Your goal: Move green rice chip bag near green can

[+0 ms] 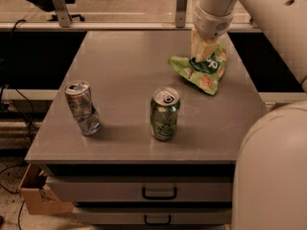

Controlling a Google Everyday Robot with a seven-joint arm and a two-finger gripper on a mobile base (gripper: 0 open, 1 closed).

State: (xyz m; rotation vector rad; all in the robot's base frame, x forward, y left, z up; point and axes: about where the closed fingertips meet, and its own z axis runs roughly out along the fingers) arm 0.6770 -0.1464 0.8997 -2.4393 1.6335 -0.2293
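In the single camera view, we see the green rice chip bag (pixel 205 75) at the far right of the grey table (pixel 124 66), crumpled and tilted rather than lying flat. Its printed face is turned toward us. One corner points left toward the middle of the table, and another points down toward the front edge, so its long lower edge slants from upper left to lower right. We cannot tell whether that lower corner touches the tabletop.

The gripper (pixel 202 56) sits at the bag's top, its tan fingers (pixel 199 46) pinched together on the pouch's upper part. The pale arm comes in from the upper right, and its wrist points nearly straight down over the bag. A large rounded part of the robot fills the lower right foreground.

The green can (pixel 164 115) stands upright near the table's front centre, well apart from the bag and nearer to us. A dented silver can (pixel 82 108) leans at the front left. Under the tabletop are two drawers (pixel 158 193), with a cardboard box (pixel 33 195) on the floor at the left.
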